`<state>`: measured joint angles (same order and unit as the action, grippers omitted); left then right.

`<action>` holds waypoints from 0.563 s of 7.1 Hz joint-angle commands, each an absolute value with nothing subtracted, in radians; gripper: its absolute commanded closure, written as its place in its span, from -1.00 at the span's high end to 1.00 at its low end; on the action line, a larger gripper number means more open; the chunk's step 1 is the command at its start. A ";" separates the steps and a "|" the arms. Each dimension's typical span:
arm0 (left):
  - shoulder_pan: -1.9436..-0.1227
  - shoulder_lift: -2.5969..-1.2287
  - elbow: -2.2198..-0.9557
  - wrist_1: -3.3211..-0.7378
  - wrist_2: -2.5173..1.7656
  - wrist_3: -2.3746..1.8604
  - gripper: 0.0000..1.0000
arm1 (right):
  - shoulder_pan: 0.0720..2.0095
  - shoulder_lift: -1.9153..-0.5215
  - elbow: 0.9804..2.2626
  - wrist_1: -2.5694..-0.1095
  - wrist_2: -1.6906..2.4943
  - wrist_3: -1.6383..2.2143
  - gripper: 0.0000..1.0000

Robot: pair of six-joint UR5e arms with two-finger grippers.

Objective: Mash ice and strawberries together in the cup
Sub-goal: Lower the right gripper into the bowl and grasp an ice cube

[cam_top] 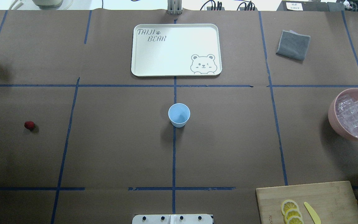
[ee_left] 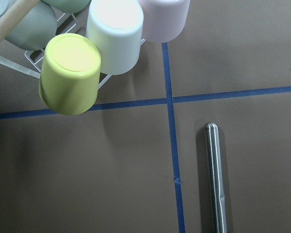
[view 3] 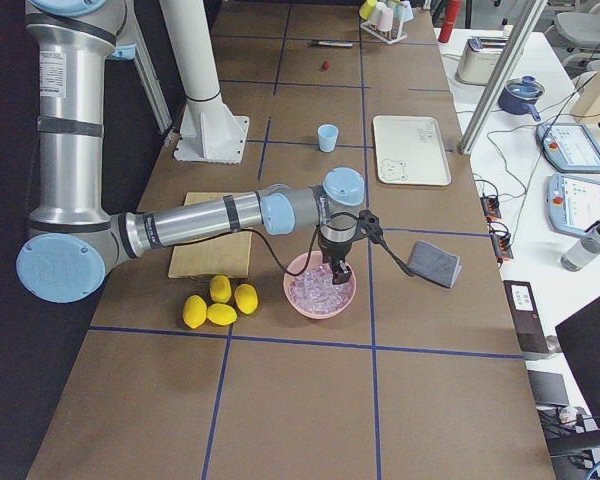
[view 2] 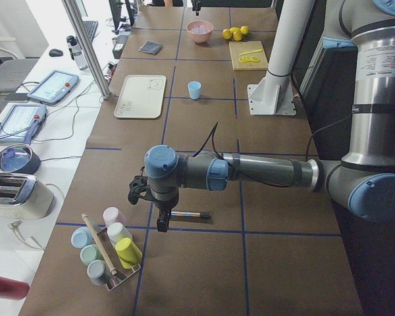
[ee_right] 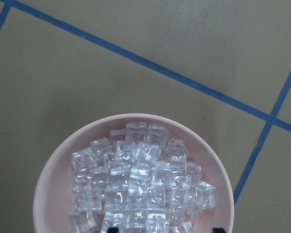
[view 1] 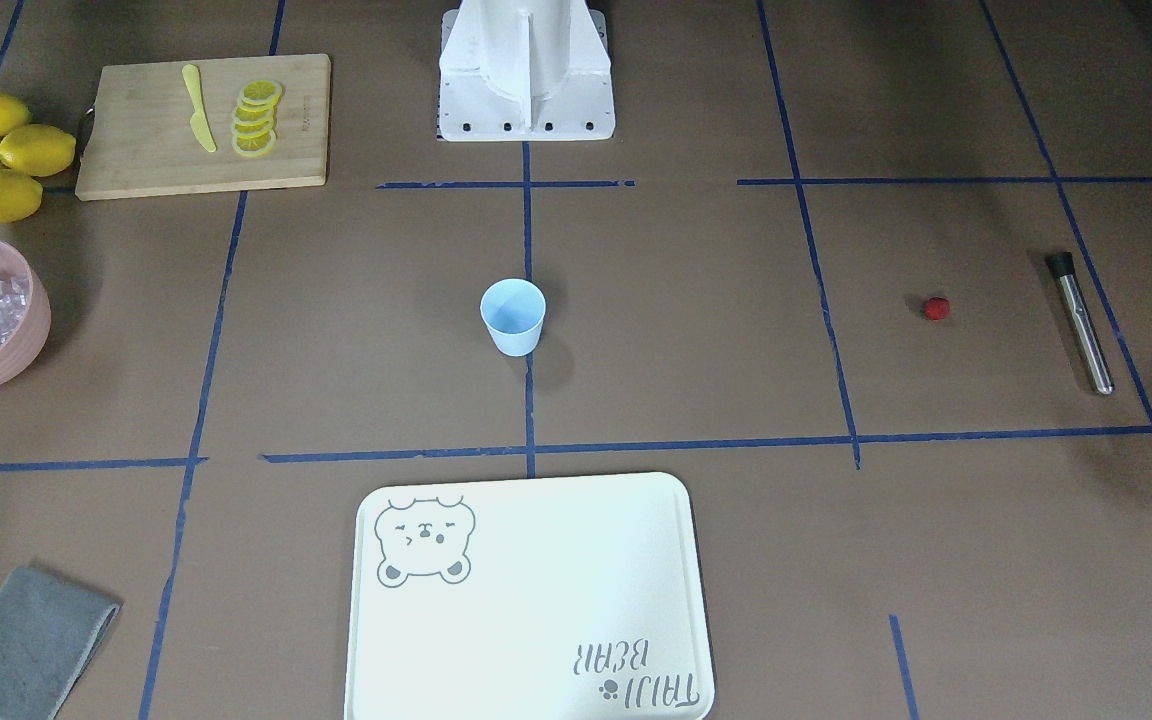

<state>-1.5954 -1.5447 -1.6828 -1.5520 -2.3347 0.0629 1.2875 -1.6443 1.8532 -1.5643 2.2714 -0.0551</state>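
The pale blue cup [cam_top: 179, 115] stands upright and empty at the table's middle, with no gripper near it. One red strawberry [cam_top: 29, 125] lies far off on the robot's left side. Ice [ee_right: 140, 179] fills a pink bowl [ee_right: 51, 184] on the robot's right. My right gripper [ee_right: 163, 229] hangs just over that ice, open, only its two dark tips showing in the wrist view. My left gripper [view 2: 160, 222] hovers over a steel muddler [ee_left: 216, 179] beside a cup rack; I cannot tell whether it is open or shut.
A white bear tray [cam_top: 176, 49] lies beyond the cup. A wooden board [view 1: 201, 125] holds lemon slices and a yellow knife, with whole lemons [view 1: 1, 150] beside it. A grey cloth [cam_top: 293, 45] lies far right. Upturned cups [ee_left: 70, 73] sit on a rack.
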 commanded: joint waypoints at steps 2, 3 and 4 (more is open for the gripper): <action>-1.595 -1.545 -1.684 -1.551 -2.335 0.061 1.00 | 1.220 -1.640 1.777 -1.565 2.266 -0.052 0.29; -1.595 -1.545 -1.684 -1.552 -2.335 0.061 1.00 | 1.216 -1.641 1.775 -1.565 2.257 -0.054 0.28; -1.595 -1.545 -1.684 -1.552 -2.335 0.061 1.00 | 1.206 -1.643 1.773 -1.566 2.252 -0.054 0.28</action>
